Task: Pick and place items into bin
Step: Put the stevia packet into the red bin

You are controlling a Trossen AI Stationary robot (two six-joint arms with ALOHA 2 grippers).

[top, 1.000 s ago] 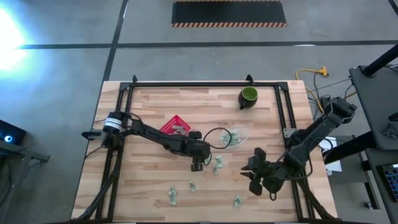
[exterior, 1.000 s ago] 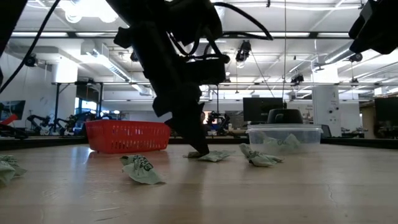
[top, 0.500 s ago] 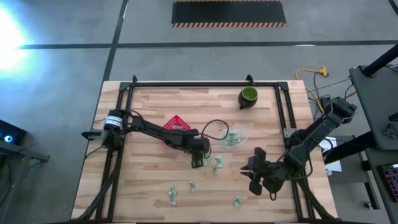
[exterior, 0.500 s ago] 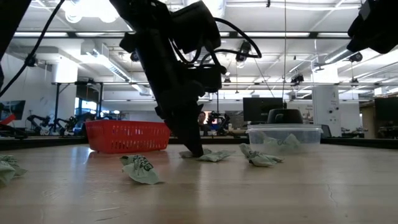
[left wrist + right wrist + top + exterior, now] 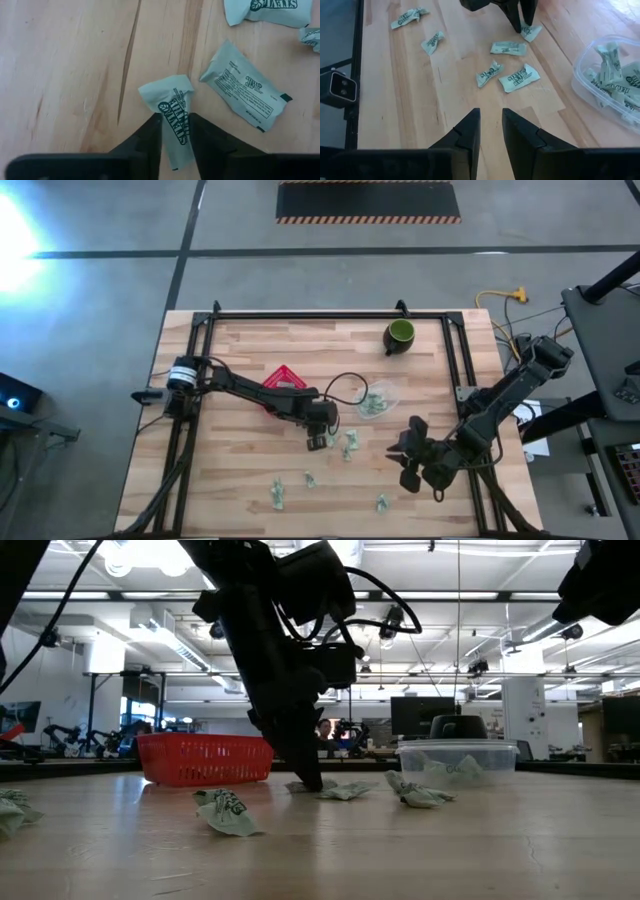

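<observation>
Left gripper (image 5: 175, 131) pinching a green-and-white packet (image 5: 172, 107), print unreadable; clear bin (image 5: 607, 80) holding packets, visible from right wrist, high and low views; right gripper (image 5: 491, 131) hovering, narrowly parted, empty.

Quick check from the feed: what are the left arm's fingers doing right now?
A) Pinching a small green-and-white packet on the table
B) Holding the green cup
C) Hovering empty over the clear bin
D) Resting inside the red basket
A: in the left wrist view the left gripper has its two dark fingers closed on either side of a green-and-white packet lying on the wooden table.
</observation>
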